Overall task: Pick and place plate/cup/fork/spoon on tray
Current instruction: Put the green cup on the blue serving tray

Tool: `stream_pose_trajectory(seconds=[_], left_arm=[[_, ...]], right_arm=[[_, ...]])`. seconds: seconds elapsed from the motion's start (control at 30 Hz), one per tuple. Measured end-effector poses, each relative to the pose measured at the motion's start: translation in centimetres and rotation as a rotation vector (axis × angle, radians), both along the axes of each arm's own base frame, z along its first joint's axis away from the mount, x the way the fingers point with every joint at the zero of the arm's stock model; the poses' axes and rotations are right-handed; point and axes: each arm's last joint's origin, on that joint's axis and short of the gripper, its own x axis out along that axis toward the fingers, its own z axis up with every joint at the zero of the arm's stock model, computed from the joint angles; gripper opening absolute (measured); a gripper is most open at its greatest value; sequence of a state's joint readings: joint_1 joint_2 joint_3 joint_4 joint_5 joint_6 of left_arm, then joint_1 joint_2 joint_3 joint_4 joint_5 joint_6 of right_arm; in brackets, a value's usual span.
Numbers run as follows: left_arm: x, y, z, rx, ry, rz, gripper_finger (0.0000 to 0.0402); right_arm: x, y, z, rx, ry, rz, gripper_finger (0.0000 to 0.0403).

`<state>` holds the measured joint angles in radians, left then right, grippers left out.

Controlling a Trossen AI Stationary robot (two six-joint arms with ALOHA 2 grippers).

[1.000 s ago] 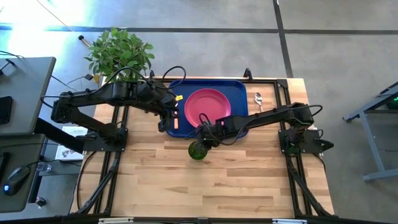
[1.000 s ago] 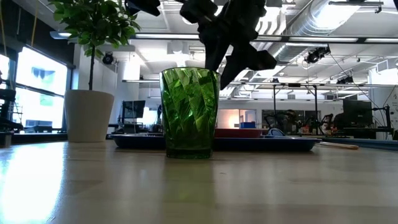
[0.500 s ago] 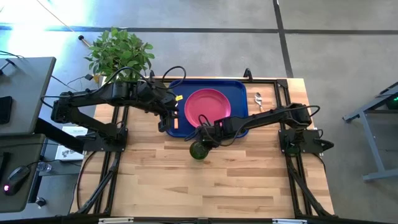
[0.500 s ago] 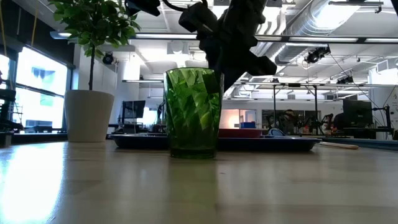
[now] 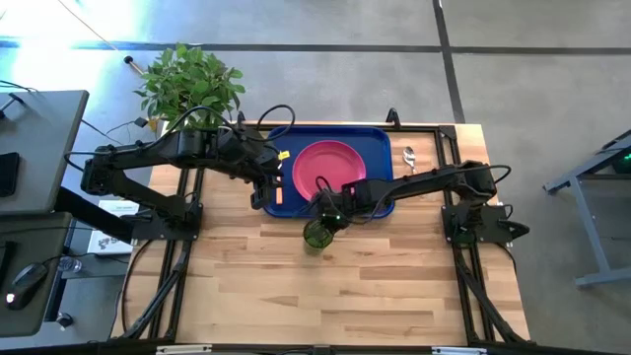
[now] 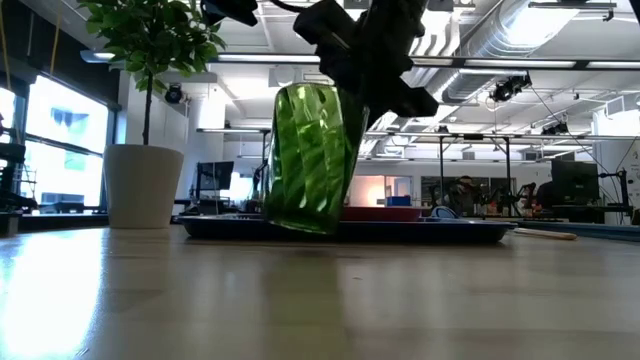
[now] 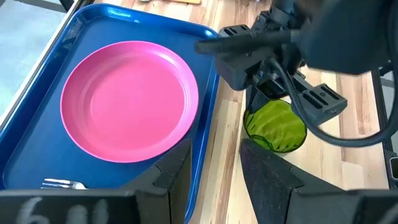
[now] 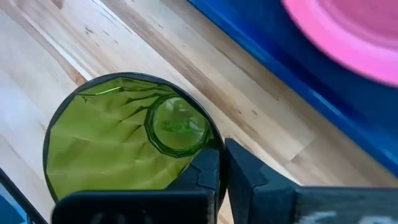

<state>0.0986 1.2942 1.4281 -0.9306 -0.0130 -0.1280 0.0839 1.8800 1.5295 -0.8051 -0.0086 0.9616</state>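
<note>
The round pink plate (image 5: 324, 169) and, it seems, the small fork (image 7: 62, 183) lie on the big dark blue tray (image 5: 380, 138). The right gripper (image 5: 326, 210) pinches the green see-through cup (image 5: 315, 234), lifted and tilted at picture centre. The spoon (image 5: 410, 157) waits right of the tray.

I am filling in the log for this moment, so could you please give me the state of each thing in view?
Cup: lifted off the table, tilted, pinched at its rim.
Right gripper: shut on the cup.
Left gripper: over the tray's left end, holding nothing that shows.
Plate: flat on the tray, empty.
Tray: flat on the table.
Fork: lying in the tray.
Spoon: on the table, outside the tray.
</note>
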Motion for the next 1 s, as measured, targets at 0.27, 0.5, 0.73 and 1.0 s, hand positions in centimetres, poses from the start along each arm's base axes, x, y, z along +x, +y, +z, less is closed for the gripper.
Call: stream_pose_trajectory(seconds=[0.27, 0.5, 0.73, 1.0], left_arm=[[0.0, 0.0, 0.0, 0.000, 0.000, 0.000, 0.0129], [0.0, 0.1, 0.0, 0.023, 0.002, 0.022, 0.0129], [0.0, 0.4, 0.0, 0.092, 0.007, 0.083, 0.0129], [-0.1, 1.5, 0.2, 0.212, 0.018, 0.125, 0.0129]], right_arm=[[-1.4, -2.2, 3.3, -0.053, -0.080, -0.007, 0.0002], [-3.7, -5.5, 6.1, -0.116, -0.098, -0.050, 0.0001], [-6.0, -10.0, 7.9, -0.180, -0.094, -0.070, 0.0001], [-9.0, -16.0, 9.0, -0.227, -0.093, -0.096, 0.0001]])
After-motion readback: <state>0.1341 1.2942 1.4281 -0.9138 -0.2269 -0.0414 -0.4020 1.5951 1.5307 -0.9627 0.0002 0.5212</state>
